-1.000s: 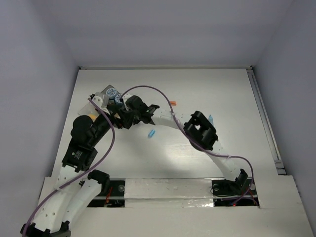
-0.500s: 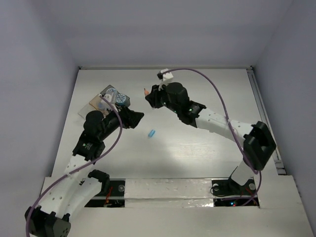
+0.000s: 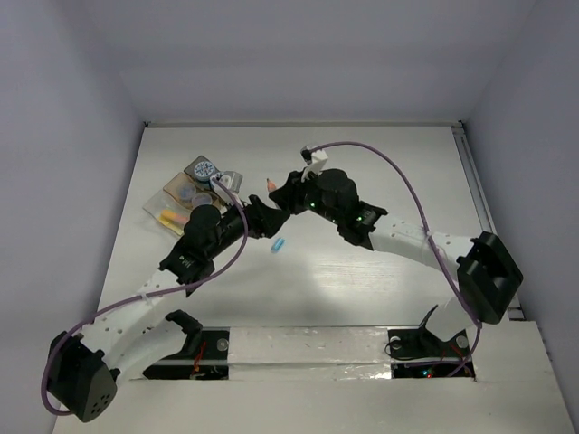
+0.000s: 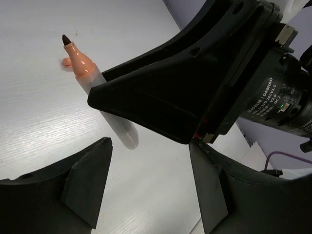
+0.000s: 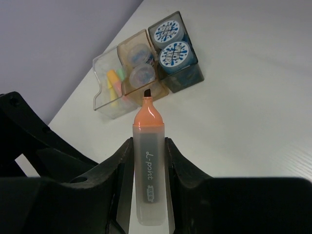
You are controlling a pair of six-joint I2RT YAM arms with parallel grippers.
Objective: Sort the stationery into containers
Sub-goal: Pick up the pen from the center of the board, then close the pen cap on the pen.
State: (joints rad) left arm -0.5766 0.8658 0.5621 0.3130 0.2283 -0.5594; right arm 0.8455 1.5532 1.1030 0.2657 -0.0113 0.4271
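HANDOVER OVER THE TABLE: The right gripper (image 5: 147,142) clamps an orange highlighter (image 5: 148,168) by its frosted barrel above the white table (image 3: 362,289). Its 2 fingers press against the barrel's sides, and the dark chisel tip points toward the containers at the upper left of the overhead view. The left gripper (image 4: 150,146) hovers just beside it, jaws partly apart and holding nothing. In the left wrist view, the highlighter's blunt end hangs just above the gap between that gripper's 2 fingers (image 4: 85,187), with no visible contact. In the right wrist view, 3 containers sit side by side beyond the tip. They are a dark grey box (image 5: 189,78) with 2 round blue-patterned tubs (image 5: 167,31), a tan tray (image 5: 160,90) with 2 translucent cups (image 5: 138,52), and a clear tray (image 5: 100,105) holding yellow, green and pink highlighters. A small blue item (image 3: 279,244) lies alone on the table near the center of the overhead view, just below both grippers.
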